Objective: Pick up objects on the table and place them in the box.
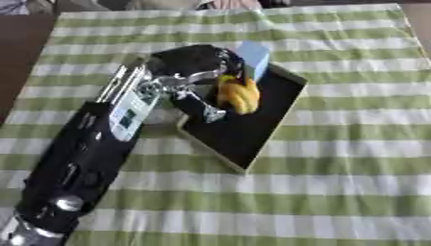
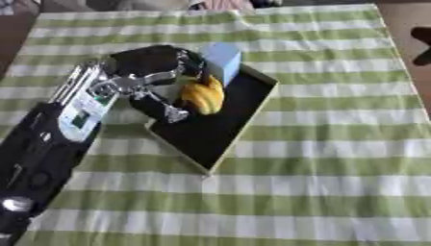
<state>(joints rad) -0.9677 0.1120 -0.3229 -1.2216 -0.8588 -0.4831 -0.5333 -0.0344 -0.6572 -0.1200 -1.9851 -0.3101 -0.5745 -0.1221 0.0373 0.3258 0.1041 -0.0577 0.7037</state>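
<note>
- Left eye view: the left robot hand (image 1: 195,72) is seen over the box (image 1: 252,129), a shallow tray with a dark floor and a pale rim lying askew on the green-and-white checked cloth of the table (image 1: 336,182).
- A yellow object (image 1: 238,93), shaped like a small bunch of bananas, sits at about 12 o'clock inside the box, with the fingers of the left robot hand curled beside and over it; whether it is actually clamped cannot be told.
- A light blue block (image 1: 255,56) stands at the box's 12 o'clock corner, just beyond the yellow object.
- Right eye view: the same layout is shown, with the yellow object (image 2: 203,95) touching or nearly touching the blue block (image 2: 223,60).
- The right robot hand is seen only at the right edge of the right eye view.
- The yellow object is judged light, probably smooth and somewhat slippery; it is best taken across its thick middle.
</note>
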